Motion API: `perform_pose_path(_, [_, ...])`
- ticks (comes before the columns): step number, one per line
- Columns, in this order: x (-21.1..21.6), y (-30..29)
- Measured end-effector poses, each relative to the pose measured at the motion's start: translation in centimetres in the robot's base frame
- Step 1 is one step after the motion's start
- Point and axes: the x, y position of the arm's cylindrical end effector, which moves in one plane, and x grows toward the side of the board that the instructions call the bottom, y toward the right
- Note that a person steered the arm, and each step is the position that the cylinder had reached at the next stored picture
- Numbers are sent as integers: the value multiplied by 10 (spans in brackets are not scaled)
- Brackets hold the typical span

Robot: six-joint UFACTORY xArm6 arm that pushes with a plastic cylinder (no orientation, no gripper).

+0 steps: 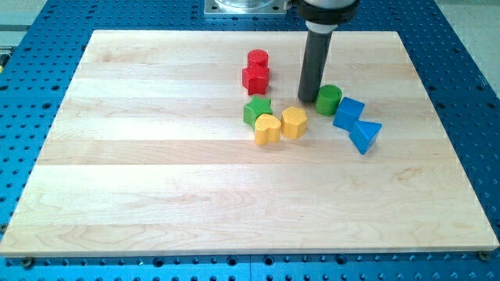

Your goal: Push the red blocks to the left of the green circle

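While your two red blocks, the red cylinder (258,58) and red star (255,78), already sit at ten o'clock of the green circle (329,99), you have little left; the tip (308,99), jawless and holding nothing, stands just at its nine o'clock.

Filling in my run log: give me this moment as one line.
my tip: just left of green circle | red blocks: red cylinder, red star, touching, upper left of circle | task: unfinished
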Motion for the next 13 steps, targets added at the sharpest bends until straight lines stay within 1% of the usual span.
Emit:
perform_pose_path(1, [-50, 4])
perform_pose_path(2, [-138, 6])
perform_pose_path(3, [-146, -59])
perform_pose_path(4, [-128, -94])
perform_pose_path(6, [-60, -86])
perform_pose_path(7, [-57, -76])
perform_pose_path(8, [-71, -54])
perform_pose_path(10, [-34, -11])
perform_pose_path(11, [-82, -46])
perform_pose_path(12, [-71, -104])
perform_pose_path(13, [-29, -104])
